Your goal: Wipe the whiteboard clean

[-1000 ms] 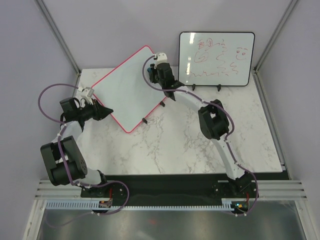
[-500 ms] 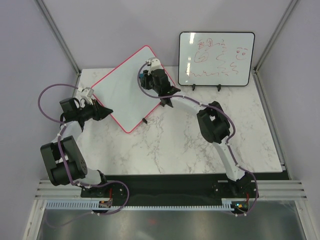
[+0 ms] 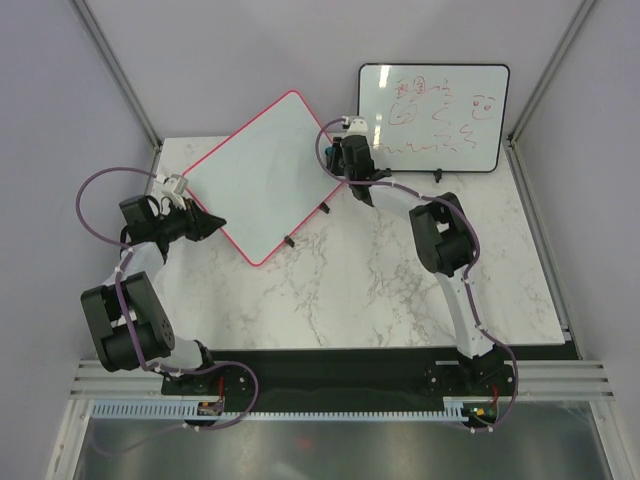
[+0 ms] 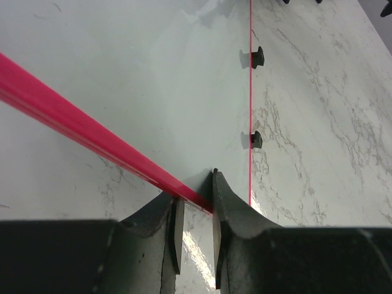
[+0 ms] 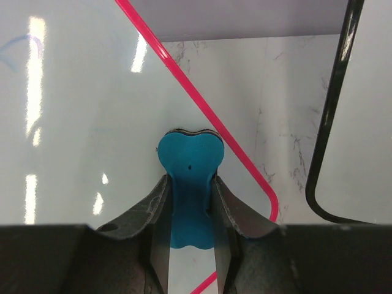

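Seen from the top external camera, the whiteboard with its pink-red frame sits cornerwise over the rear-left part of the marble tabletop. Its surface looks wiped white. The left jaws meet the board at its near-left edge. The right jaws sit at the board's right corner, between it and the black-framed board, which stands upright at the back with red writing on it.

From the left wrist camera, the pink frame runs diagonally down into the left jaws. The two dark fingers are drawn in on the frame and pinch it from both sides. Beyond them the pale whiteboard stretches away. Two small black feet stick out from its right edge above the tabletop.

From the right wrist camera, the right jaws are clamped on a blue eraser, whose rounded, lobed tip lies against the whiteboard just inside its frame and near the rounded corner. A faint blue stroke shows on the board at the upper left. The black-framed board stands just beyond the corner, with a strip of tabletop between the two.
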Controlling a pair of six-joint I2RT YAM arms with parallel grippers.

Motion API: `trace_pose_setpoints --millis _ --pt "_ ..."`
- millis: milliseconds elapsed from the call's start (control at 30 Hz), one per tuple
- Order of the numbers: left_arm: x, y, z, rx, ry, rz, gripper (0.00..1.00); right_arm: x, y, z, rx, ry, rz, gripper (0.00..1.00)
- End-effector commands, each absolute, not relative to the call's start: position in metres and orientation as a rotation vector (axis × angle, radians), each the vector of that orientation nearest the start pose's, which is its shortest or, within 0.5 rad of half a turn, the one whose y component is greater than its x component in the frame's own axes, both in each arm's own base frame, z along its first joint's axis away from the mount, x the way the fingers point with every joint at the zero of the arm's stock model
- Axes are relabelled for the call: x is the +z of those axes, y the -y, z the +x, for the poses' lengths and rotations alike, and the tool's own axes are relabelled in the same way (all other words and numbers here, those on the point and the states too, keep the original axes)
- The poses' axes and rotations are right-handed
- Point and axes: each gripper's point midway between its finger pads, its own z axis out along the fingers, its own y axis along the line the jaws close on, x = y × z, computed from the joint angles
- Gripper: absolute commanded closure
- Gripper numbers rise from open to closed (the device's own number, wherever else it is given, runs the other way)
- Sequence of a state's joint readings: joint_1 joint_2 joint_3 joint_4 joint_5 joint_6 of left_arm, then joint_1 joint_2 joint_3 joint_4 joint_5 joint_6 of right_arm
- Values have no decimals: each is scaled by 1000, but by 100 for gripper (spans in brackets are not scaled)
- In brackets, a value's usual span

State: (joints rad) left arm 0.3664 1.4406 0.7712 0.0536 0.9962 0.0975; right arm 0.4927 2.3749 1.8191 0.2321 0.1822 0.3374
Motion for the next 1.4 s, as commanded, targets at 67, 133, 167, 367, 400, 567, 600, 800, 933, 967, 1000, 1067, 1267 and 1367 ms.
trace_pose_setpoints --millis 67,133,167,367,400,567,600,800,933,967,1000,1067,1267,1367 --pt "157 0 384 -555 -1833 453 98 198 -363 608 605 -1712 -59 100" --pt "157 1 384 -560 -1832 452 98 218 -382 607 637 -1669 -82 100" --pt "157 1 384 -558 -1834 451 98 229 -389 607 652 -1641 -92 100" --pt "159 0 385 -555 -1831 450 98 264 -454 581 755 -1511 -199 100" --pt "159 1 385 -558 -1829 452 98 263 -464 574 762 -1505 -221 100" --pt "161 1 385 -551 -1824 456 98 254 -466 571 702 -1519 -208 100" --pt "162 1 384 -552 -1824 455 98 250 -457 578 678 -1528 -184 100" --pt "161 1 384 -553 -1825 457 98 222 -405 607 570 -1608 -39 100" --pt "162 1 384 -549 -1821 461 98 206 -371 625 517 -1647 45 100" --pt "161 0 384 -547 -1823 458 98 202 -358 633 510 -1653 74 100" --pt "161 1 384 -546 -1823 460 98 199 -354 635 502 -1658 83 100" --pt "161 0 384 -545 -1824 459 98 196 -346 641 490 -1661 100 100" --pt "160 1 385 -548 -1826 458 98 204 -375 636 594 -1649 15 100" --pt "160 0 385 -548 -1826 456 98 216 -408 617 617 -1619 -70 100"
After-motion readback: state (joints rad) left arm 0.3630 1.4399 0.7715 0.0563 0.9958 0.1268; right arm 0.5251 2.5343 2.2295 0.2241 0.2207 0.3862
